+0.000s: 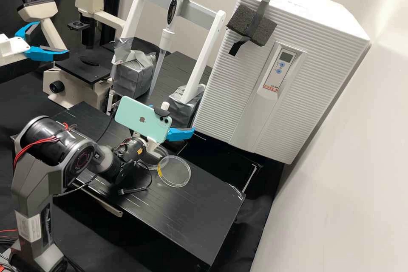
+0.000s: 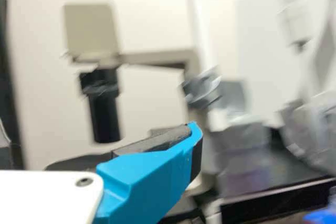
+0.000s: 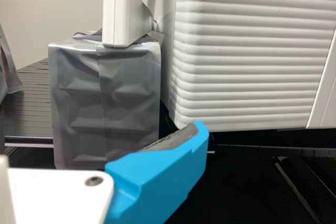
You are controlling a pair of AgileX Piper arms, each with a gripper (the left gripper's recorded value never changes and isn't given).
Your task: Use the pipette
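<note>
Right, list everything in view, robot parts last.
white-and-grey frame stand: one, rear centre of the bench
white-and-dark-grey plastic pipette: one, hanging tip-down from the stand's crossbar
grey tape-wrapped blocks: two, one under each stand leg
black ribbed platforms: two, one front centre, one behind by the stand
clear round petri dishes: two, on the front platform
beige microscope: one, rear left
white ribbed machine: one, right side
black foam block: one, taped to the machine's top
mint-green phone: one, over the front platform's left end
right arm: one, dark grey, front left, carrying the phone
left jaws: blue, open, beside the microscope
</note>
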